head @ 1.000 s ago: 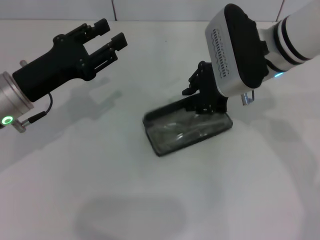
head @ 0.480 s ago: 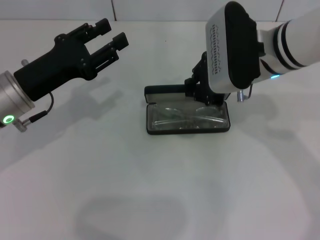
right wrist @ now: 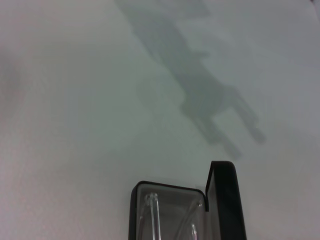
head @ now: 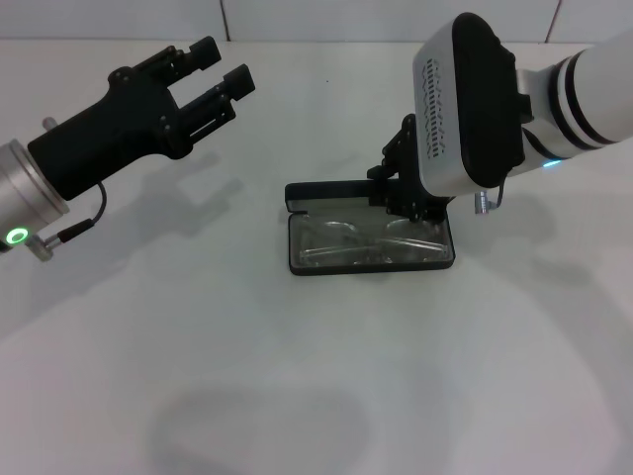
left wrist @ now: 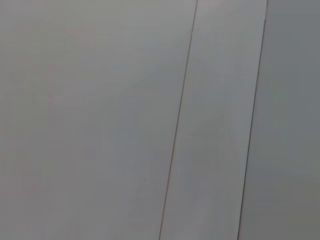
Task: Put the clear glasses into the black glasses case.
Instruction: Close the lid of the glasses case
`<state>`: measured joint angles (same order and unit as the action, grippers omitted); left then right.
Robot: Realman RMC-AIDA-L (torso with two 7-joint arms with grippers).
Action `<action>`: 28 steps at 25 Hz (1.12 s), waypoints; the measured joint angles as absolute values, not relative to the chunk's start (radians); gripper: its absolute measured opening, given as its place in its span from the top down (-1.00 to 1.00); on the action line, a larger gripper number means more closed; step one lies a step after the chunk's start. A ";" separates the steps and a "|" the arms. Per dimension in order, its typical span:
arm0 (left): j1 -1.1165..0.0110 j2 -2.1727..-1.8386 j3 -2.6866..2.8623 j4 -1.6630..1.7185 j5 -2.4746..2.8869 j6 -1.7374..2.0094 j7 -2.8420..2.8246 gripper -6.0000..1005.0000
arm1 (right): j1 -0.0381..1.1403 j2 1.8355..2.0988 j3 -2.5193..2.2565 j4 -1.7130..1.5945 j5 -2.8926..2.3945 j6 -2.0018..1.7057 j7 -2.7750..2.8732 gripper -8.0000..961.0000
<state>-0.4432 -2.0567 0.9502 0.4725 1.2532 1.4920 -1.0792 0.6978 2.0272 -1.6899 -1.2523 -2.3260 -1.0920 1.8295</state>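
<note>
The black glasses case (head: 295,259) lies open at the table's middle, its lid (head: 326,190) standing up along the far side. The clear glasses (head: 356,242) lie inside on the grey lining. My right gripper (head: 401,198) is down at the right part of the lid, touching it, mostly hidden behind its wrist housing. The right wrist view shows one end of the case (right wrist: 133,210), the raised lid (right wrist: 226,200) and a clear glasses arm (right wrist: 152,210). My left gripper (head: 223,67) hangs open in the air at the far left, well away from the case.
White tabletop (head: 297,376) all round the case, with a wall edge at the back. The left wrist view shows only plain grey panels (left wrist: 100,120).
The case has swung from a slanted position to lie square with the table, moving with my right gripper. Its lid now shows standing up. The left arm has not moved.
</note>
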 joint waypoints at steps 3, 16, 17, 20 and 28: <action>-0.443 -2.056 0.951 0.473 1.253 1.492 -1.079 -0.19 | 0.695 2.028 -1.690 -1.256 -2.325 -1.093 1.831 0.52; -0.434 -2.055 0.953 0.472 1.255 1.497 -1.080 -0.19 | 0.640 2.020 -1.657 -1.343 -2.238 -1.138 1.840 0.14; -0.434 -2.055 0.953 0.471 1.255 1.497 -1.080 -0.19 | 0.634 2.020 -1.644 -1.356 -2.230 -1.155 1.838 0.08; -0.432 -2.055 0.953 0.470 1.255 1.497 -1.080 -0.19 | 0.605 2.019 -1.588 -1.393 -2.193 -1.226 1.832 0.02; -0.413 -2.055 0.952 0.470 1.255 1.495 -1.079 -0.19 | 0.447 2.016 -1.294 -1.314 -1.916 -1.404 1.619 0.01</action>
